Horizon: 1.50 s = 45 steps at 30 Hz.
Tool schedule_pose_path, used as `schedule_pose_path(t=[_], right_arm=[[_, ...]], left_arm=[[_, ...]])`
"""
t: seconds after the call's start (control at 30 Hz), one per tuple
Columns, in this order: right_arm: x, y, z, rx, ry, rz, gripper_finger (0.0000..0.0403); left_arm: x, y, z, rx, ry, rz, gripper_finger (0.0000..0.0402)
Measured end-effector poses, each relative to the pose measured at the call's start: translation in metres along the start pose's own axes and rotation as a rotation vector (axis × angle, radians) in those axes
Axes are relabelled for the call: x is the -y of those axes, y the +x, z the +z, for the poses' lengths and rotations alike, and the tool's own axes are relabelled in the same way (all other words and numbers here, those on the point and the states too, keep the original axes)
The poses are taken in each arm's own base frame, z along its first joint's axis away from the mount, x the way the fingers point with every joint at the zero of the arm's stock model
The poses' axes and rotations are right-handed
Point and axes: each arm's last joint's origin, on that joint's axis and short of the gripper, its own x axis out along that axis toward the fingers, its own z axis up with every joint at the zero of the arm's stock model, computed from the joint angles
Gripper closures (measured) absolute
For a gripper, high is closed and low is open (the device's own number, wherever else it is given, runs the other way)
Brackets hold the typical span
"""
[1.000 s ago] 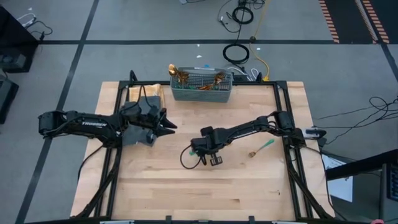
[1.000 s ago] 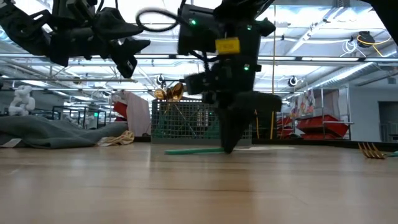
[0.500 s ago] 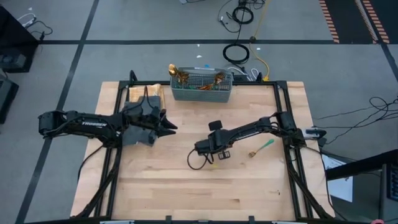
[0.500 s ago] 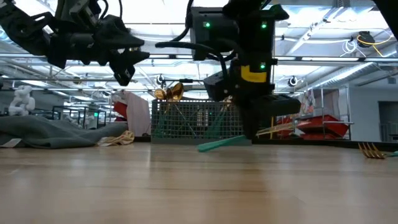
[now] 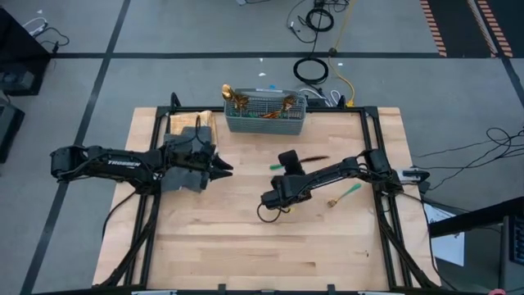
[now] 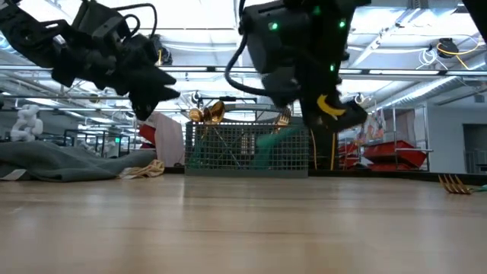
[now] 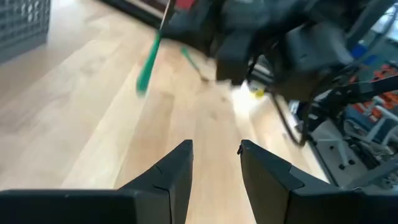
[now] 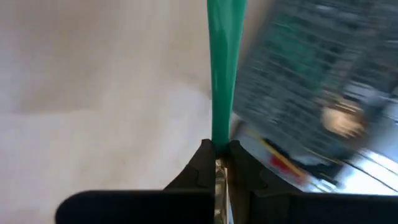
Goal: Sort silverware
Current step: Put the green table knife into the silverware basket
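My right gripper (image 8: 217,154) is shut on one piece of silverware with a teal-green handle (image 8: 222,68) and holds it above the table's middle (image 5: 277,166), in front of the grey mesh basket (image 5: 264,114). The basket holds several gold-headed pieces. The held handle also shows in the low view (image 6: 272,142) and in the left wrist view (image 7: 148,62). My left gripper (image 7: 214,157) is open and empty, in the air above the left of the table (image 5: 221,170). Another fork (image 5: 345,194) lies flat on the table at the right. My right gripper pinches the piece between its two fingertips (image 8: 204,157), at the handle's end next to the gold metal (image 8: 219,144). The teal handle runs straight out beyond the fingertips, in line with the fingers. The piece is lifted clear of the table.
A dark grey cloth (image 5: 185,141) lies at the table's far left, partly under my left arm; it also shows in the low view (image 6: 61,161). The basket (image 6: 247,148) stands at the far edge. The wooden table's near half (image 5: 246,254) is bare wood.
My right gripper has risen from the table and gone toward the far edge and the basket, tipping from pointing down toward level. The teal-handled piece, which lay on the table, first tilted with one end up and is now lifted clear.
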Motion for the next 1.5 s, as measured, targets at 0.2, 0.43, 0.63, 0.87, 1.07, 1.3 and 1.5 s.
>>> schedule_pose_path(t=[0.2,0.43,0.63,0.87,1.07,1.3,1.5], right_arm=[[0.031,-0.021,-0.007,-0.012,0.005,-0.211,0.0403],[0.079,0.001,-0.005,-0.112,-0.178,-0.377,0.0403],[0.120,0.040,-0.010,-0.306,-0.288,-0.515,0.0402],[0.148,0.075,-0.008,-0.376,-0.298,-0.430,0.0402],[0.157,0.090,-0.012,-0.396,-0.290,-0.392,0.0402],[0.161,0.107,0.007,-0.348,-0.269,-0.357,0.0402],[0.170,0.111,0.024,-0.257,-0.256,-0.356,0.0402]], left_arm=[[-0.002,0.000,-0.003,-0.019,-0.016,0.049,0.0262],[-0.002,0.000,-0.003,-0.022,-0.017,0.050,0.0262],[-0.003,0.000,-0.004,-0.023,0.006,0.060,0.0262],[-0.003,0.000,-0.004,-0.020,0.036,0.075,0.0262],[-0.003,0.000,-0.004,-0.023,0.062,0.076,0.0262],[-0.004,0.000,-0.004,-0.016,0.085,0.113,0.0262],[-0.005,0.000,-0.006,-0.042,0.073,0.121,0.0262]])
